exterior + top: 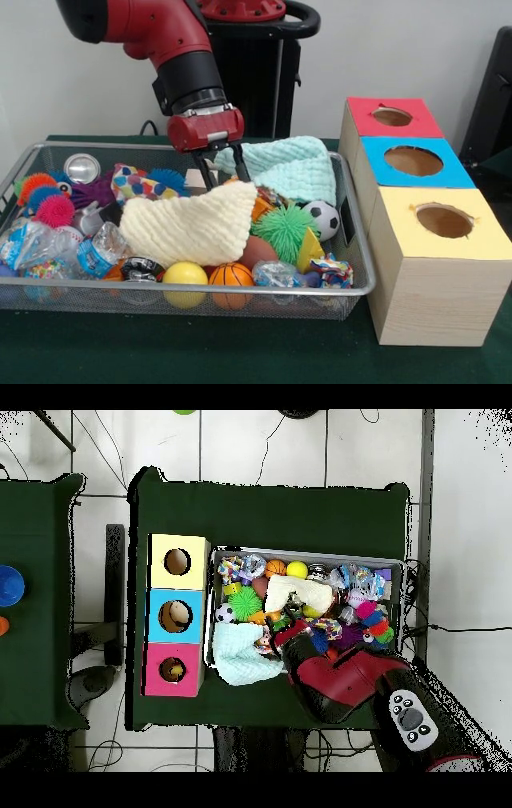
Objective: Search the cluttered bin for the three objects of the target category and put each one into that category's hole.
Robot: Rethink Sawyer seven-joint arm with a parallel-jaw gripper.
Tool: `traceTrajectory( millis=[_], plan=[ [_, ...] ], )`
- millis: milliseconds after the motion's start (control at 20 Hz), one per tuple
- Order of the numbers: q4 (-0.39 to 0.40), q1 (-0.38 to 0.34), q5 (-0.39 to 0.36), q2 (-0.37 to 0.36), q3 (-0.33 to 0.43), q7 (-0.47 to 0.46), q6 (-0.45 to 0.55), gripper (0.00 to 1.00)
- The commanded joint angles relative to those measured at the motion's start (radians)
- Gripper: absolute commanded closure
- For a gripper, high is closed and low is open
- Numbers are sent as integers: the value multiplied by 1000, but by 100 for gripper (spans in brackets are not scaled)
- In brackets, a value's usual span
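Wire-mesh bin (352,284) front rail: small orange basketball (231,276), yellow rubber ball (185,275). Behind these, cream knitted cloth (192,224). The red-and-black gripper (223,170) hangs open just above the cloth's rear edge. We'd descend straight, pinch one fold, lift it clear.

1. The red and black arm (345,679) reaches up from the bottom edge over the wire bin (400,579) on the dark green table (270,509).
2. Its end sits above the bin's middle, beside the cream cloth (298,592); the fingers are hidden.
3. A pale mint cloth (238,659) spills over the bin's lower left corner.
4. An orange basketball (276,567) and a yellow ball (297,569) lie along the top wall.
5. A spiky green ball (245,601) sits near the left wall.
6. Left of the bin stand three boxes with holes: yellow box (178,562), blue box (175,615), pink box (172,670).
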Motion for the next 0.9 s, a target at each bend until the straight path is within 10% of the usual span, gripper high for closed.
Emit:
traceTrajectory(
  millis=[50,550,900],
  plan=[
    [-127,-45,-3,-8,142,241,-81,0],
    [-173,-24,-184,-42,179,369,31,0],
    [-184,-55,-95,-15,182,312,-49,0]
  ],
)
